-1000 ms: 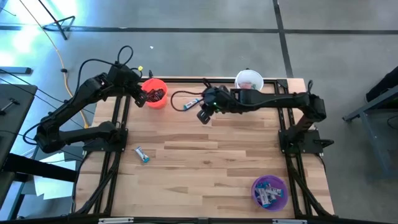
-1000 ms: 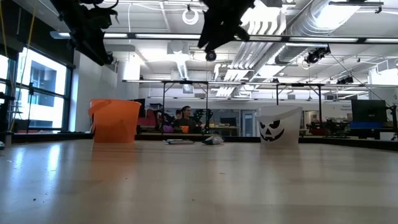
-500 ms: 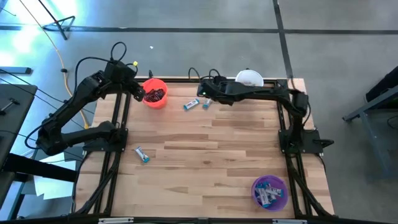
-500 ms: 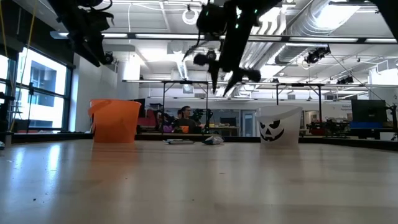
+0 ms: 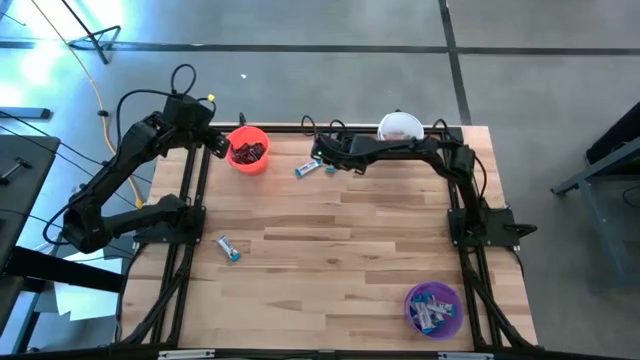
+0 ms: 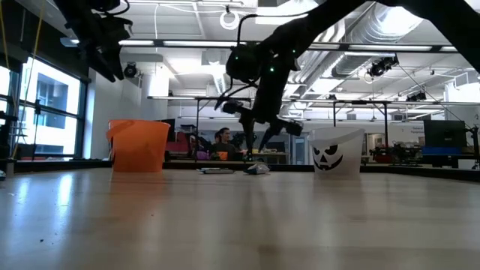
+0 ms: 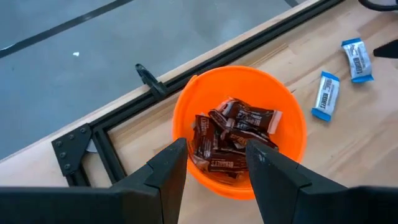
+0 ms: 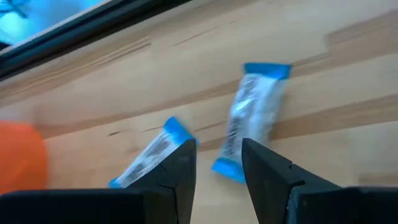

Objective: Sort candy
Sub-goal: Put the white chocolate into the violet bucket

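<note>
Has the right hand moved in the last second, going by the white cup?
Yes. In the low view the right hand has dropped from up near the ceiling lights to just above the table, left of the white cup.

The table (image 5: 330,240) is pale, slightly shiny wooden planks, the orange cup (image 7: 292,134) smooth glossy plastic, and the blue-and-white candy (image 8: 252,118) sits in shiny crinkled wrappers.

readable text: pretty much none | brown wrappers (image 7: 231,134) in orange cup (image 7: 186,112) have white lettering, too blurry to read
</note>
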`<state>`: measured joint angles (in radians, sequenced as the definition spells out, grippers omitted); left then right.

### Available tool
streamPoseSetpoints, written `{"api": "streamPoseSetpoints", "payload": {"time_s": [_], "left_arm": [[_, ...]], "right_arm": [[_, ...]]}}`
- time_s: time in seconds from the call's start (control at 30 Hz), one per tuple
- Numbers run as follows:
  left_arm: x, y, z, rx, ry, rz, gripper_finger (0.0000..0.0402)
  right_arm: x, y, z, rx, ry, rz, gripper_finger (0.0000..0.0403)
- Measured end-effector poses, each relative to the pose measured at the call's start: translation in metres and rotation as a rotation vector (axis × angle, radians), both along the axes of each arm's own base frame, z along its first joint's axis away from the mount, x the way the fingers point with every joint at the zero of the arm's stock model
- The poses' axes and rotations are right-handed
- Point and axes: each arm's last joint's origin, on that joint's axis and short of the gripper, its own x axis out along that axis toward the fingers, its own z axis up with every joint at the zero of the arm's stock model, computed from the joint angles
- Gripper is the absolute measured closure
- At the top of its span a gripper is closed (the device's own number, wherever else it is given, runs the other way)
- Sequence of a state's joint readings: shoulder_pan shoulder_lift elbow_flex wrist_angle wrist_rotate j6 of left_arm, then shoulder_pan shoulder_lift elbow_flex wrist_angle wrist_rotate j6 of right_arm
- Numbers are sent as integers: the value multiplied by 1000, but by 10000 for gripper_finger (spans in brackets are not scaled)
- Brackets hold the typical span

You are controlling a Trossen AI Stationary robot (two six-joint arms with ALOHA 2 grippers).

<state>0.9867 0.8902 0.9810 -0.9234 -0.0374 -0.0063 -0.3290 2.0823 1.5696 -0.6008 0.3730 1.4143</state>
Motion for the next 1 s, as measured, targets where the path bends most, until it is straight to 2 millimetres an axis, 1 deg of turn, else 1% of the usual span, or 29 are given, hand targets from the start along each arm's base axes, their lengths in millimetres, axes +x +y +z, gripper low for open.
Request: {"api": "streamPoseSetpoints", "payload": {"time_s": [0.17,0.27,0.4,0.47,0.57,0.67,0.93,1.0], "left_arm": [[-1,1,0,3,5,3,249],[-1,1,0,4,6,3,249],[-1,1,0,3,6,3,249],[-1,1,0,3,6,3,249],[-1,1,0,3,5,2,249],[-1,1,0,3,5,2,249],[-1,1,0,1,2,7,249],[-1,1,0,-2,-3,13,249]], "right_arm": [[-9,-11,-2,16,44,-31,279],[-11,-20,-3,19,30,-44,279],[-7,-30,-11,18,34,70,279],[-6,-30,-18,65,36,93,279],[-6,-31,-30,107,51,62,279],[-7,-33,-38,136,63,50,279],[-8,-36,-44,133,95,52,279],[-10,-37,-45,161,99,66,279]]}}
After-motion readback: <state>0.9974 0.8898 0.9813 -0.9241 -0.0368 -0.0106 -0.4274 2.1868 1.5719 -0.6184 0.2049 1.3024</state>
